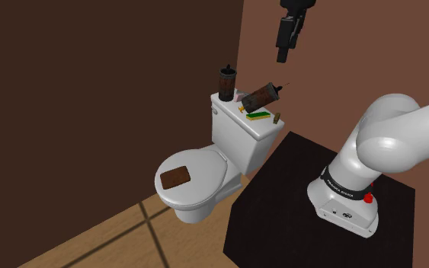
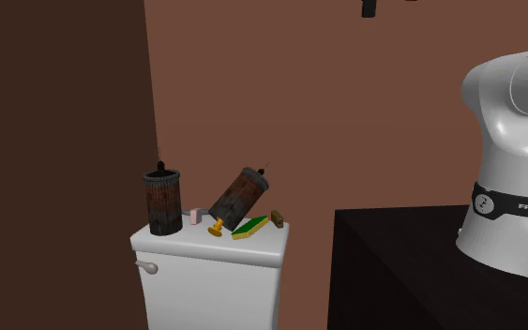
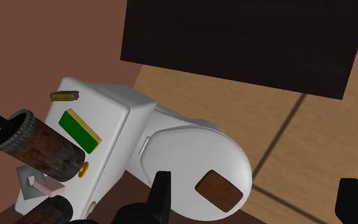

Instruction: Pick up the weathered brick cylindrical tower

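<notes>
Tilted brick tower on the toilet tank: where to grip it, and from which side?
Probably take the tilted tower across its mid-barrel from above, jaws square to its slanted axis: the round sides are free there, its foot crowded by the green block.

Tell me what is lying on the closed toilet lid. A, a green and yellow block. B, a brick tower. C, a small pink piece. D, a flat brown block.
D: the flat brown block lies on the white toilet lid, while the green and yellow block sits up on the tank.
</notes>
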### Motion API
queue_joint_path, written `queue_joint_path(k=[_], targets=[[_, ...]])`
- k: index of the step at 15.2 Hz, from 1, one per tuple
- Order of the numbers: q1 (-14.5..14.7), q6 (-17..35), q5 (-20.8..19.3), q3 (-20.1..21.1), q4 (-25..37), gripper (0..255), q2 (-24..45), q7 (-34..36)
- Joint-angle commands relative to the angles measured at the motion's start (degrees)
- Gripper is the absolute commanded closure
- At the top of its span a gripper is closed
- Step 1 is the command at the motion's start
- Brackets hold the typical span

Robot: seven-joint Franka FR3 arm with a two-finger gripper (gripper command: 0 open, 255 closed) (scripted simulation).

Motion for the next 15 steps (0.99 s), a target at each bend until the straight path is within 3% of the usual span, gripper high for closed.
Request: queue_joint_path(k=[1,15], targets=[[0.0,0.0,0.0,0.0,0.0,0,0.0,0.0],[-4.5,14.2,-11.9,-15.3,-4.9,0,12.5,-18.9]])
